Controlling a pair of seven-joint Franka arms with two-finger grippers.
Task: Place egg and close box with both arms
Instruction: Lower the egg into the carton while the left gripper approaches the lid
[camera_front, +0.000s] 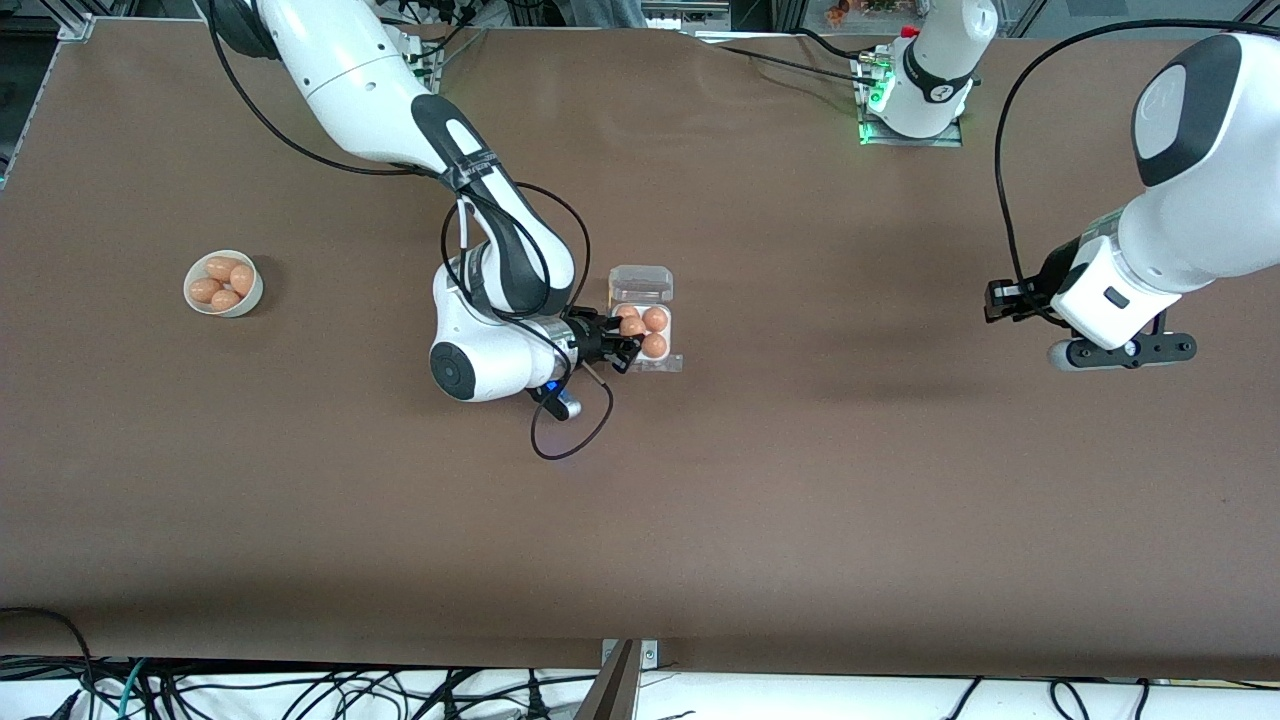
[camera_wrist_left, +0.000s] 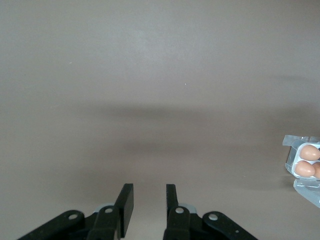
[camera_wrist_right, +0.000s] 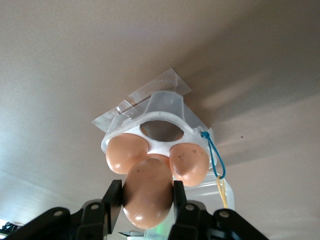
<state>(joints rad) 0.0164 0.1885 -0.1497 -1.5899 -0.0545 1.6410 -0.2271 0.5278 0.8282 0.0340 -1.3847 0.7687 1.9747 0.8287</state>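
Observation:
My right gripper (camera_front: 629, 337) is shut on the egg (camera_front: 631, 326), holding it low over the box (camera_front: 668, 362) near the table's middle. In the right wrist view the egg (camera_wrist_right: 148, 197) sits between the fingers (camera_wrist_right: 113, 192), just above the white tray (camera_wrist_right: 116, 135). Three other eggs (camera_wrist_right: 126, 152) lie in cells and one cell (camera_wrist_right: 160, 130) shows empty. The clear lid (camera_front: 641, 283) stands open, farther from the front camera. My left gripper (camera_front: 1118, 353) waits open and empty over bare table at the left arm's end; it shows in the left wrist view (camera_wrist_left: 146, 200).
A round white bowl (camera_front: 247, 300) with several eggs stands toward the right arm's end. A black cable loop (camera_front: 570, 440) hangs from the right wrist, nearer the front camera than the box. The box (camera_wrist_left: 289, 160) shows at the left wrist view's edge.

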